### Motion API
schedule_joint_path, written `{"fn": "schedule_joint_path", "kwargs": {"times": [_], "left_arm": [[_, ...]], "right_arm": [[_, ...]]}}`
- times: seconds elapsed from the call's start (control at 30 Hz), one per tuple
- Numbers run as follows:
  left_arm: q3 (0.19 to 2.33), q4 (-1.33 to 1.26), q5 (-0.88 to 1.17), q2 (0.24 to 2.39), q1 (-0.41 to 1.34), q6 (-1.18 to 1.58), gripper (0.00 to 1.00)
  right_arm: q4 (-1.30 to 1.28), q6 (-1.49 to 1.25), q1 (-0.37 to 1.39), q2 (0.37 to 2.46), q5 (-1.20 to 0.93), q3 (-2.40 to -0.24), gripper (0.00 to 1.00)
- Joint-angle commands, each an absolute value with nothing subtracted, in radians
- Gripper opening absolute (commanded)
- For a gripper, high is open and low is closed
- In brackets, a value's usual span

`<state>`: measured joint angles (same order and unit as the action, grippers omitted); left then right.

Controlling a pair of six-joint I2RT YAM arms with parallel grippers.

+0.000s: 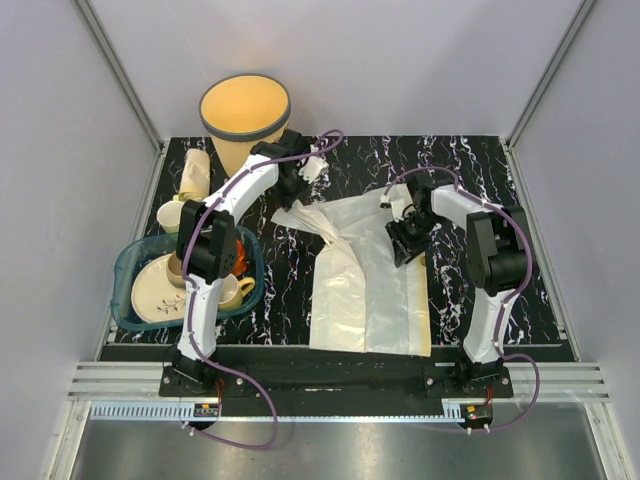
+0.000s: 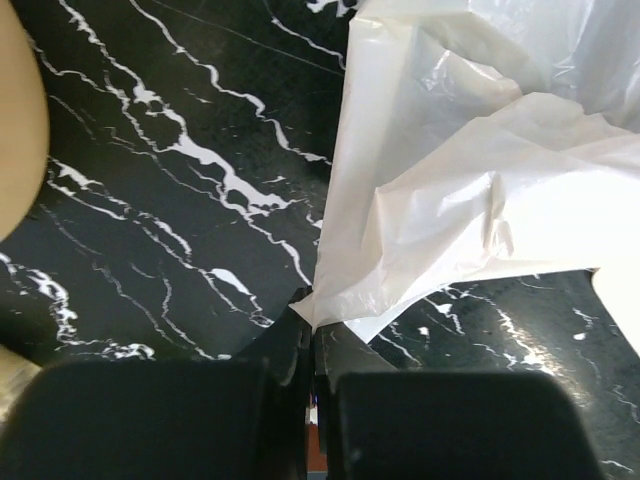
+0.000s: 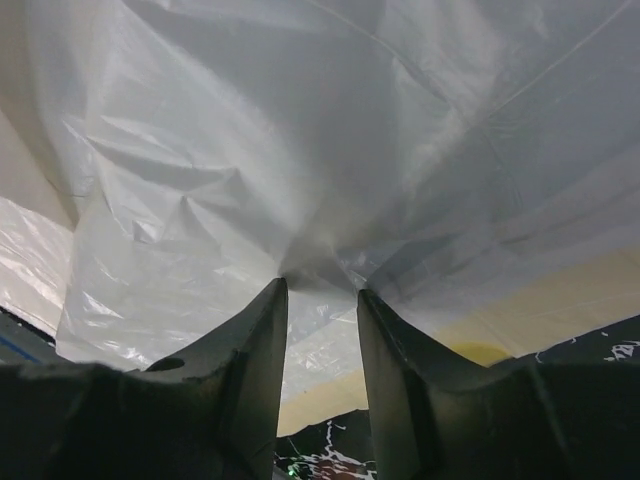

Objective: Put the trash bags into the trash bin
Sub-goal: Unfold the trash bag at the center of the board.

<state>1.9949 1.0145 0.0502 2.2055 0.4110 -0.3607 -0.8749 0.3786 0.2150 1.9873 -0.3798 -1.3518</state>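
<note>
My left gripper [image 2: 312, 318] is clamped on a corner of the trash bag [image 2: 470, 170], which lies spread on the black marbled table [image 2: 170, 200] right of the trash bin [image 1: 244, 116]; my right gripper [image 3: 320, 288], narrowly parted, meets its puckered film, grip undetermined.

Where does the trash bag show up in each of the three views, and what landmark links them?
Top external: trash bag spread across the centre of the picture.
Left wrist: trash bag upper right, one corner at the left gripper.
Right wrist: trash bag fills most of the frame.
Shared landmark: black marbled tabletop.
</note>
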Motion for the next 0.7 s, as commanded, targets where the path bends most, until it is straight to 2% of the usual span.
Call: {"fn": "schedule_joint_path", "kwargs": {"times": [0.0, 0.23, 0.67], "left_arm": [[2.007, 0.963, -0.058, 2.200, 0.403, -0.457, 0.00], [2.039, 0.956, -0.092, 2.250, 0.393, -0.554, 0.00], [1.916, 0.950, -0.130, 2.184, 0.383, -0.672, 0.00]], "right_arm": [[-0.781, 0.478, 0.196, 2.014, -0.175, -1.313, 0.43], [-0.755, 0.578, 0.100, 2.039, -0.055, -1.324, 0.42], [-0.692, 0.733, 0.009, 2.037, 0.084, -1.347, 0.42]]}}
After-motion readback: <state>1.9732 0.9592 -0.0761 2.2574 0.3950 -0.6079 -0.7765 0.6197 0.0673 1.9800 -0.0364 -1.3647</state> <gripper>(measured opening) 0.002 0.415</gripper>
